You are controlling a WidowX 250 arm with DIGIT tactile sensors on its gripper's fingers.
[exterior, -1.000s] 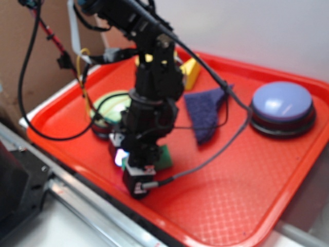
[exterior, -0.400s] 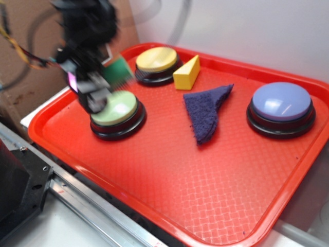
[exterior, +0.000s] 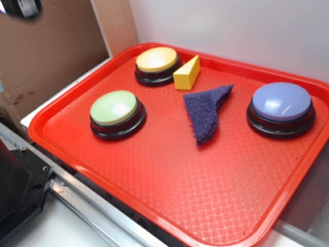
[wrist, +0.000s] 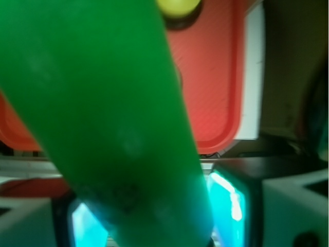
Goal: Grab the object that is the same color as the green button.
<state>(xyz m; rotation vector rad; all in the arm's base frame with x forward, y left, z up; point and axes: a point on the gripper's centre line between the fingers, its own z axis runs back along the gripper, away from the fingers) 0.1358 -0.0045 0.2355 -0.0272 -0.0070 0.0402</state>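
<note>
The object, a solid green cylinder (wrist: 103, 113) with faint dark scuffs, fills most of the wrist view, blurred and very close. My gripper (wrist: 154, 218) is shut on it, with a glowing cyan pad (wrist: 231, 198) against each side. It hangs high above the left end of the red tray (wrist: 218, 77). In the exterior view the pale-green domed green button (exterior: 114, 107) sits on the tray's left part, and only a dark scrap of the arm (exterior: 20, 6) shows at the top left corner. The cylinder does not show in that view.
On the tray (exterior: 169, 185) are a yellow button (exterior: 157, 59), a yellow wedge (exterior: 187, 73), a folded dark-blue cloth (exterior: 204, 110) and a blue-lilac button (exterior: 281, 102). A brown board (exterior: 51, 56) stands at the left, a metal rail (exterior: 82, 198) along the front.
The arm has lifted the green cylinder off the tray beside the green button and carried it up and left, out of the exterior view.
</note>
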